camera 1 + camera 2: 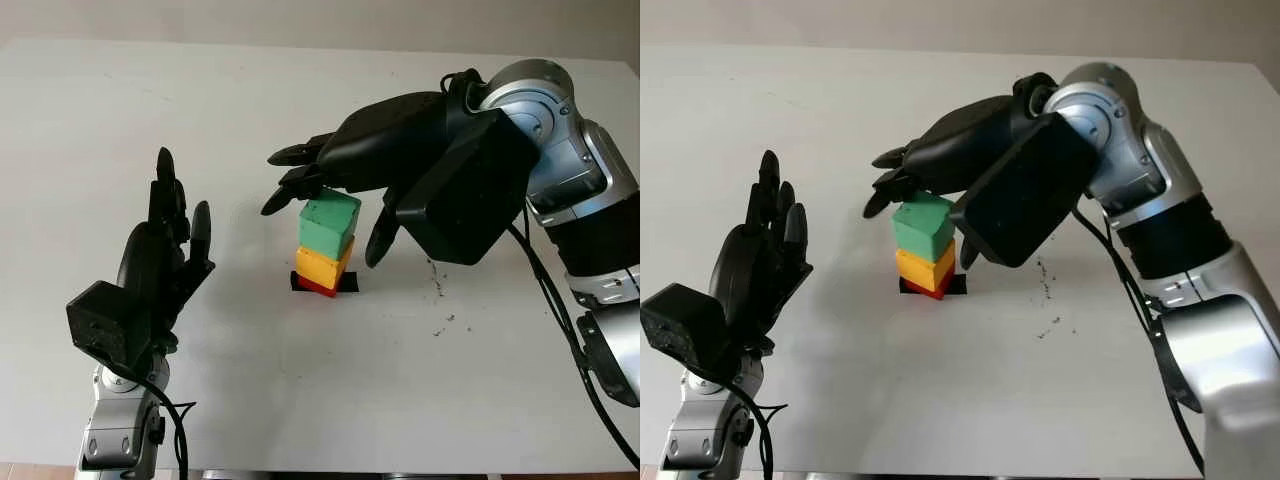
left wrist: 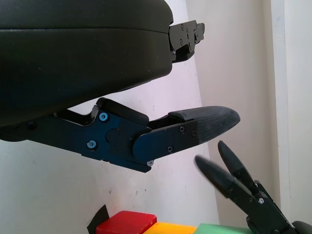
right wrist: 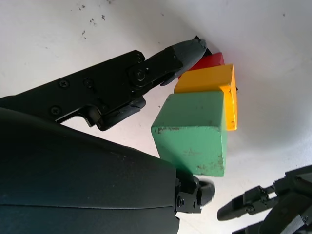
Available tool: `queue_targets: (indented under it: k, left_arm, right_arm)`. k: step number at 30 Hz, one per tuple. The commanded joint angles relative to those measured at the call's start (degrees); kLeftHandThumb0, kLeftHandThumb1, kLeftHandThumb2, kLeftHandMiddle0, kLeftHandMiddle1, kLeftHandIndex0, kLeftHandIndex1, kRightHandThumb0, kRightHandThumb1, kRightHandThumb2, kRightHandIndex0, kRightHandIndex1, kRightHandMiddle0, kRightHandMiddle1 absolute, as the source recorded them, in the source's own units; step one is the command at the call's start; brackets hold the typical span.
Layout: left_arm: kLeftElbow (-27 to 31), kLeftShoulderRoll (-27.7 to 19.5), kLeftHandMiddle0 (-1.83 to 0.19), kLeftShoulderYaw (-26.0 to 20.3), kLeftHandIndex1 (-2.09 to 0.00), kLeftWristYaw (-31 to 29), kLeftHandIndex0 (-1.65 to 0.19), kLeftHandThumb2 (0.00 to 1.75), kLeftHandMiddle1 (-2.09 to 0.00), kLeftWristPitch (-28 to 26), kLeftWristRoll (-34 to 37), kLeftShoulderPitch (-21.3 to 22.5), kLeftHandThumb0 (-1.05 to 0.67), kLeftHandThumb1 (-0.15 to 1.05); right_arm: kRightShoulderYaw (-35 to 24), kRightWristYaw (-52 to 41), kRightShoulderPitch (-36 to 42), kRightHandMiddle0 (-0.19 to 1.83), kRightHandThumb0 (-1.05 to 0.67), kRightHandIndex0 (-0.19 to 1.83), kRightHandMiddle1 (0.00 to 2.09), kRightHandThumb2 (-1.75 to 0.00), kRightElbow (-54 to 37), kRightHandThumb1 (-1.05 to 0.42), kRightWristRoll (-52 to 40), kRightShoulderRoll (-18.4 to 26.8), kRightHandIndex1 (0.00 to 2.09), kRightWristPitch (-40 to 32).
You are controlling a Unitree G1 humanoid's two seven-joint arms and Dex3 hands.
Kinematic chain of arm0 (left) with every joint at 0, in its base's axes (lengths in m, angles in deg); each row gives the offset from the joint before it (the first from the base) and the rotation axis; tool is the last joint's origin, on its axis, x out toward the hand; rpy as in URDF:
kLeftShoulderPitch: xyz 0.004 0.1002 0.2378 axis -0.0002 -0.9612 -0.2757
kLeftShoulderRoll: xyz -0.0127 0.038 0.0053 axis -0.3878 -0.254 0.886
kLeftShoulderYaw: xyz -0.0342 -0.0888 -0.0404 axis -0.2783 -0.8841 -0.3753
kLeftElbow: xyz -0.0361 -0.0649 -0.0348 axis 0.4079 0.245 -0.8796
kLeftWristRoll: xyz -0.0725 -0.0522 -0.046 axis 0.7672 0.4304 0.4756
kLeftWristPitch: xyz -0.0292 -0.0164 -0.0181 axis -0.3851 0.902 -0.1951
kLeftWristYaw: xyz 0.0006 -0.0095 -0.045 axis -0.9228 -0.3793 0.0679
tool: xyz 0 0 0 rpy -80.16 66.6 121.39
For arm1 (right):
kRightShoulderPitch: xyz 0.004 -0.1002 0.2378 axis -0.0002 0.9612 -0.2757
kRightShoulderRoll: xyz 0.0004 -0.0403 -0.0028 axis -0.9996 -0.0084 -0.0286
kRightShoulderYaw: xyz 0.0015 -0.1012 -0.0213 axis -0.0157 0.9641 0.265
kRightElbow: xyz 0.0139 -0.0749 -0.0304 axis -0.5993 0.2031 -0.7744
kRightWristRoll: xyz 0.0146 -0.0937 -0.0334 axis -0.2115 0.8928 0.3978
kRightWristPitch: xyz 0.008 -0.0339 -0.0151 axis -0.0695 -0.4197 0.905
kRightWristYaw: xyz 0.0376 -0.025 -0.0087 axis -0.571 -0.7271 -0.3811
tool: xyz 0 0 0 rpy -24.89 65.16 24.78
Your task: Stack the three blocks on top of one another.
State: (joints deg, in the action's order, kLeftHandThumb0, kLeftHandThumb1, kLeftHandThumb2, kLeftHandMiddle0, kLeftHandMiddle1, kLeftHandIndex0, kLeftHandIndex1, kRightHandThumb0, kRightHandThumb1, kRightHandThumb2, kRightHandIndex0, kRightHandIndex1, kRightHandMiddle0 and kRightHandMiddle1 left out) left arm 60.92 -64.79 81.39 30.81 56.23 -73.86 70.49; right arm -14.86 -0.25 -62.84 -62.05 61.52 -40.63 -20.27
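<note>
Three blocks stand stacked near the middle of the white worktop [image 1: 300, 380]: red block [image 1: 316, 287] lowest on a black patch [image 1: 347, 283], yellow block [image 1: 322, 266] above it, green block [image 1: 329, 224] on top. Right hand [image 1: 345, 190] hovers over the green block, open, holding nothing. Left hand [image 1: 165, 255] is raised, open, well to the stack's left.
</note>
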Motion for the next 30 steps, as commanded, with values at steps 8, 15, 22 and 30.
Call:
queue_targets:
  k: [8,15,22,30]
  left_arm:
    - [0.8,-0.2,0.19,0.1,0.00,-0.2,0.19,0.64,-0.03,0.4,-0.1,-0.2,-0.71,1.05]
    - [0.5,-0.4,0.19,-0.3,0.00,-0.3,0.19,0.65,-0.03,0.3,0.1,0.0,-0.72,1.05]
    - [-0.1,-0.7,0.19,-1.4,0.00,-0.7,0.19,0.66,-0.04,0.9,1.2,0.4,-0.70,1.05]
    - [-0.6,-1.7,0.19,-2.9,0.00,-1.6,0.19,0.68,-0.05,0.5,2.6,1.0,-0.69,1.05]
  right_arm:
    - [-3.7,-0.5,-2.9,-0.19,-0.80,-0.19,0.00,-0.05,-2.0,-0.88,-2.8,3.2,0.00,-1.2]
    - [-13.9,6.2,-1.0,-0.19,-0.90,-0.19,0.00,-0.09,0.0,-1.00,-9.3,5.5,0.00,-8.4]
    - [-22.0,16.1,11.1,-0.19,-0.90,-0.19,0.00,-0.19,0.8,-1.05,-14.6,5.8,0.00,-13.9]
    - [-25.8,29.9,28.8,-0.19,-0.89,-0.19,0.00,-0.54,-1.4,-1.05,-16.8,1.0,0.00,-14.3]
